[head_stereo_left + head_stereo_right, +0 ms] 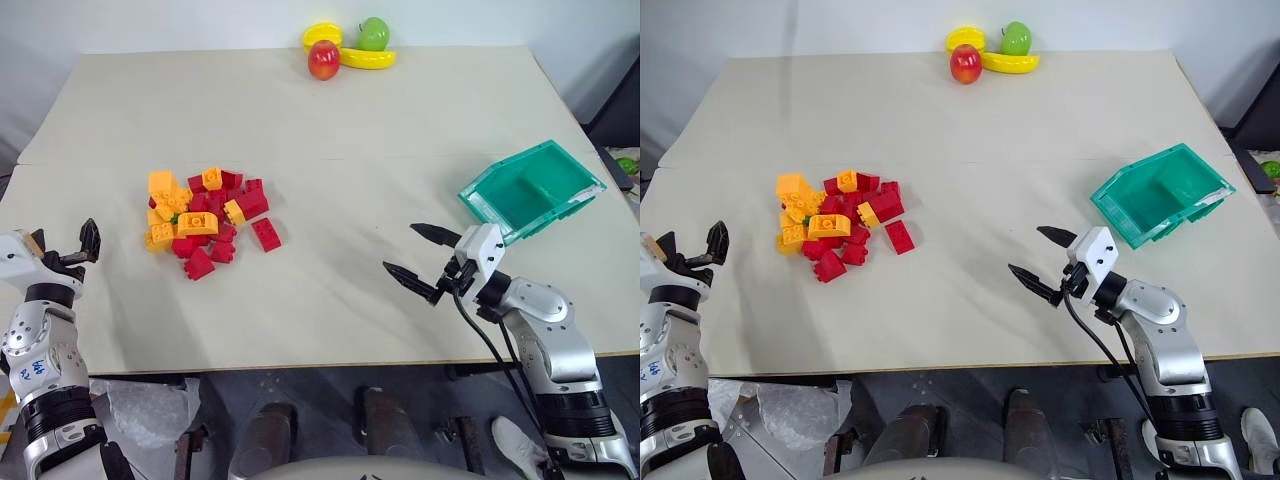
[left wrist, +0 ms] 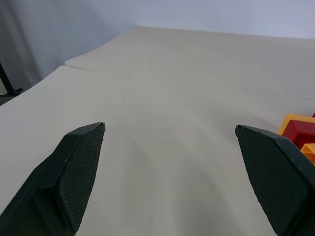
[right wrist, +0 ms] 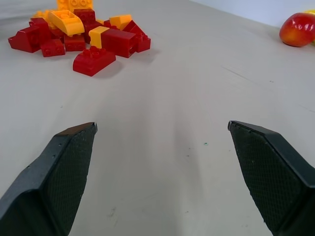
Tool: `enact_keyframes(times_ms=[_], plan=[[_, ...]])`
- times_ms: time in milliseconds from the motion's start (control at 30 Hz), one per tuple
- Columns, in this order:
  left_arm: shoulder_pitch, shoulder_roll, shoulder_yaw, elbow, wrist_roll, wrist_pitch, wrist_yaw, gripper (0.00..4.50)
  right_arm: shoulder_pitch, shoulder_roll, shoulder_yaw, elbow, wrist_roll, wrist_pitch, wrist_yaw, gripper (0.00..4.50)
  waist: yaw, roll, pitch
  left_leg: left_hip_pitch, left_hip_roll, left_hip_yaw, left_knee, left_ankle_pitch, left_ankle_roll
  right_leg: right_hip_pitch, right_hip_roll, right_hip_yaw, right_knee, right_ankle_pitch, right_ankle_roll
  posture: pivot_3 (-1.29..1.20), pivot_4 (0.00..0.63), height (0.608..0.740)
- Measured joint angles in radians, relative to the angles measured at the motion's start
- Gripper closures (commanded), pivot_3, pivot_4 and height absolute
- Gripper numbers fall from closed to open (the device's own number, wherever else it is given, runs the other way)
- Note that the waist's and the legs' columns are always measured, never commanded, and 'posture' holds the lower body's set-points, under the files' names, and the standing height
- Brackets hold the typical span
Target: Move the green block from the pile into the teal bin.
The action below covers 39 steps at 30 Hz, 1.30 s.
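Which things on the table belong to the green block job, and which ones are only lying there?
For the job: green block, barely showing inside the pile; teal bin; left gripper and right gripper, both open.

Lying about: red apple, green apple, banana, yellow fruit.

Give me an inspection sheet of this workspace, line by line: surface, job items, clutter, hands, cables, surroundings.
Surface: beige table, seam across the middle.
Job's things: pile of red and orange bricks on the robot's left; green block barely peeking out among them; teal bin on the right, tilted, nothing seen inside.
Clutter: toy fruit at the far edge: red apple, green apple, yellow pieces.
Hands: left hand open near the left edge; right hand open between pile and bin; both hold nothing.
Cables: black cable along the right arm.
Surroundings: pale wall behind.
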Motion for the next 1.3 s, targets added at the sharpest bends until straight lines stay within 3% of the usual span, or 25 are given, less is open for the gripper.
enact_keyframes(times_ms=[500,867,967,1300], plan=[[-0.04,0.001,-0.01,0.003,-0.004,-0.011,-0.044,0.0,0.016,0.0,0.0,-0.037,0.014,0.02,-0.004,0.02,0.0,0.0,0.0,0.0,0.0,0.0,0.0,0.0,0.0,0.0,0.0,0.0,0.0,0.0,0.0,0.0,0.15,0.74],[-0.066,0.102,-0.113,0.051,0.0,0.013,-0.283,0.0,-0.027,-0.03,0.016,-0.061,0.043,0.03,0.099,0.02,-0.001,0.0,0.0,0.0,0.0,0.0,0.0,0.0,0.0,0.0,0.0,0.0,0.0,0.0,0.0,0.0,0.15,0.74],[-0.079,0.128,-0.158,0.084,0.018,0.001,-0.359,0.6,-0.064,-0.03,0.033,-0.057,0.043,0.03,0.124,0.0,-0.003,0.0,0.0,0.0,0.0,0.0,0.0,0.0,0.0,0.0,0.0,0.0,0.0,0.0,0.0,0.0,0.15,0.74],[-0.409,0.155,-0.273,0.467,0.141,-0.124,-0.405,3.75,-0.119,-0.025,0.051,-0.021,0.041,0.031,0.129,0.0,0.003,0.0,0.0,-0.003,-0.005,-0.002,0.003,0.0,0.001,0.0,0.0,-0.003,0.003,0.0,0.0,0.0,0.15,0.74]])
